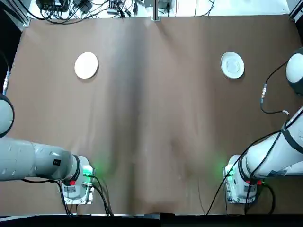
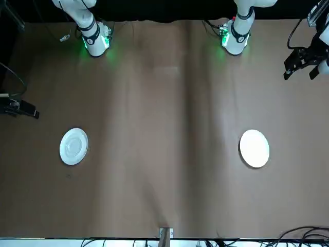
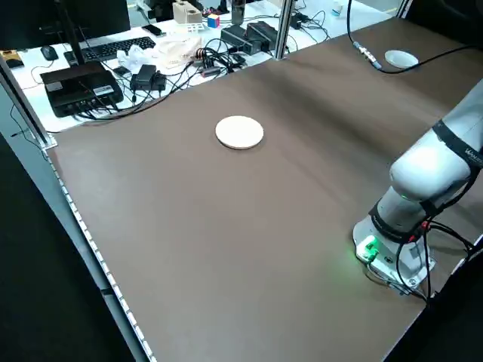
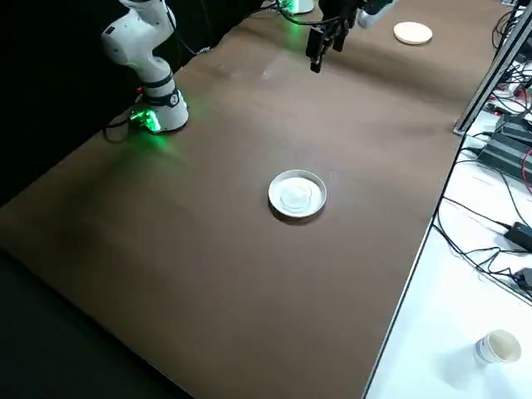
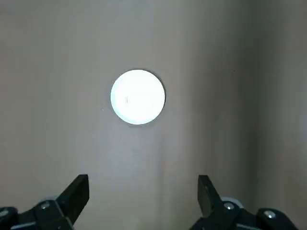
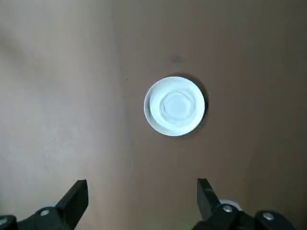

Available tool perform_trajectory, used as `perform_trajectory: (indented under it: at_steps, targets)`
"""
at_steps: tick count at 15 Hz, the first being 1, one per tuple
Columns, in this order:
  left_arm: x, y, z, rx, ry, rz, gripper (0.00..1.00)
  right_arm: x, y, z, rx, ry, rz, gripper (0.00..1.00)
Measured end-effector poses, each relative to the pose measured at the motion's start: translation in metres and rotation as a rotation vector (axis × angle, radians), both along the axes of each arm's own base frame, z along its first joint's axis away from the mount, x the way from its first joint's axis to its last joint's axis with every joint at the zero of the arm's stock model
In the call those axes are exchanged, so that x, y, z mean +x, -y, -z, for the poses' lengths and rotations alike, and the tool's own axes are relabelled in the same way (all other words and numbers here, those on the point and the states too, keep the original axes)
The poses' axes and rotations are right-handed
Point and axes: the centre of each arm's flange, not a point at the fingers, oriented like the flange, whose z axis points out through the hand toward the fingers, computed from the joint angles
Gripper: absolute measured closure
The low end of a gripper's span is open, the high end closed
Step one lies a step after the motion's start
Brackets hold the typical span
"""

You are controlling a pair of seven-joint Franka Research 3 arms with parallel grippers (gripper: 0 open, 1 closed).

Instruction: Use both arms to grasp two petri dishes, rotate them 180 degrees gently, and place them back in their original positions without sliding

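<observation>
Both claws, left [image 5: 144, 199] and right [image 6: 143, 201], gape empty above the table [image 1: 156, 142]; next, lower each over its dish [image 5: 137, 97] [image 6: 175, 106].

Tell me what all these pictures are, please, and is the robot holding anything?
These pictures show two robot arms at a brown table. Each ends in a gripper, a bit like a hand with two black fingers.

One camera looks straight down, one faces the robot from across the table, and two look down from its sides. Two more ride on the arms' wrists, so each sees its own fingers.

Two round white dishes lie on the table, far apart. The plain one is on the robot's left, and the one with a rim and inner ring is on its right.

The left gripper and the right gripper are both open, up above the table. Nothing is held.
</observation>
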Motion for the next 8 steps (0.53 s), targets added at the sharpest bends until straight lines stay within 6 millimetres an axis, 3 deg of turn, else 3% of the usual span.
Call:
perform_trajectory:
  at_steps: [2,8]
  targets:
    - [0.000,0.002,0.004,-0.004,-0.009,0.003,0.00,-0.012,0.014,0.000,-0.005,0.005,0.022,0.00]
    - [0.001,0.004,0.018,-0.017,-0.037,0.005,0.00,-0.030,0.020,0.007,-0.016,0.000,0.030,0.00]
